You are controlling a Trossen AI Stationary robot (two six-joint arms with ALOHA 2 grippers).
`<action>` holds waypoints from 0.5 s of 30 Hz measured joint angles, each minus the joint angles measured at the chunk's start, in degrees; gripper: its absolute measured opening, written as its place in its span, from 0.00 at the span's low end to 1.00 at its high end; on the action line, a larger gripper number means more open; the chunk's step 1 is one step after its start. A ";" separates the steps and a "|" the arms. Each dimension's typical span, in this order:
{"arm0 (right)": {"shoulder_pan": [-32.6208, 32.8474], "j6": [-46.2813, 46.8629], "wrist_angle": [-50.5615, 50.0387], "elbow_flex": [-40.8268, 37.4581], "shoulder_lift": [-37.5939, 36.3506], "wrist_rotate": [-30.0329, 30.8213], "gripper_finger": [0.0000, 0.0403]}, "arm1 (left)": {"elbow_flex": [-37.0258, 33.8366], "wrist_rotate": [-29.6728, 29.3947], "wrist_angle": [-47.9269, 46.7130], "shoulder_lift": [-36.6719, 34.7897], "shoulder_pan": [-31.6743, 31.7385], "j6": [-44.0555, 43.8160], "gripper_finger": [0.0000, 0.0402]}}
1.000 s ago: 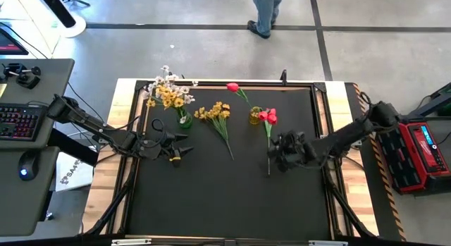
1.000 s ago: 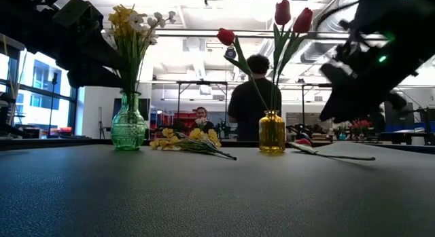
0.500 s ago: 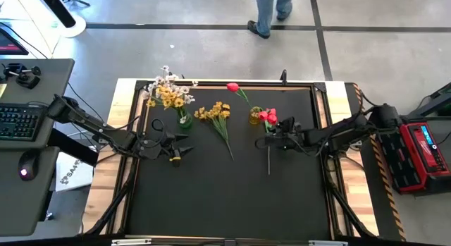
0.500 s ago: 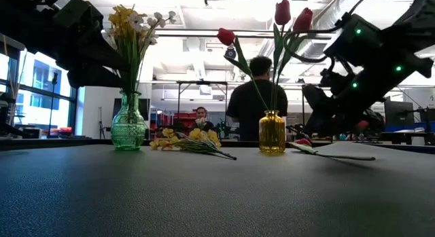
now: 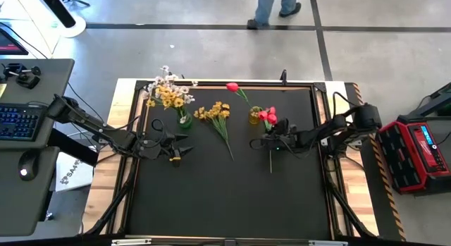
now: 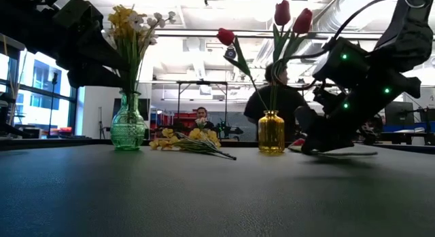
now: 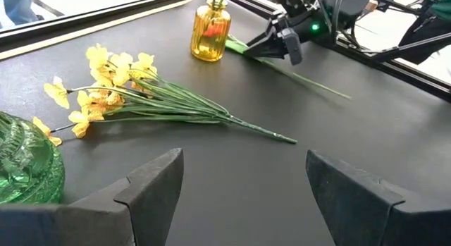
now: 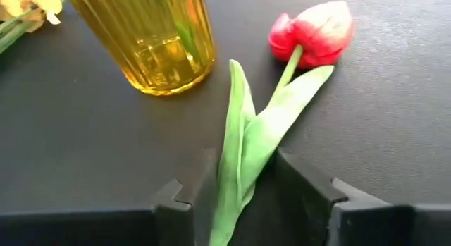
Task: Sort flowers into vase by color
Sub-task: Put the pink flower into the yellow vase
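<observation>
A red tulip (image 8: 313,24) lies flat on the black mat beside the yellow glass vase (image 8: 151,34); its stem (image 5: 270,161) points toward the near edge. My right gripper (image 8: 243,189) is down at the mat, open, with one finger on either side of the tulip's leaves (image 8: 246,144). The yellow vase (image 6: 271,132) holds three red tulips. The green vase (image 5: 184,120) holds yellow and white flowers. A yellow bunch (image 7: 141,98) lies flat on the mat between the vases. My left gripper (image 7: 243,197) waits open near the green vase. My right gripper's fingers (image 8: 303,186) stand astride the lying tulip's leaves just below the bloom, coming slanted down from the table's right side, across the stem. I cannot tell whether they touch the leaves. The tulip lies flat on the mat.
The yellow vase (image 5: 254,116) stands close to my right gripper (image 5: 262,142), on its far left. A raised black frame (image 5: 320,112) borders the mat. Bare mat stretches toward the near edge. A person walks on the floor beyond the table's far edge.
My right gripper has dropped from above the mat down to its surface and moved toward the table's left, closing in on the lying tulip beside the yellow vase. The person behind the table has stepped to the right.
</observation>
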 joint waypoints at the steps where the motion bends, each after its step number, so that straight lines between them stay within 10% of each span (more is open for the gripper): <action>1: 0.00 0.04 -0.10 0.00 0.34 -0.04 0.31 | -0.01 0.00 0.00 0.00 0.00 0.00 0.71; 7: 1.28 -1.31 -3.43 -0.09 -2.08 -0.46 0.05 | -0.01 0.01 0.02 0.00 0.00 0.00 0.71; 15: 10.75 1.56 -15.67 -0.33 -16.18 0.24 0.01 | -0.01 -0.68 0.39 0.03 -0.34 0.73 0.71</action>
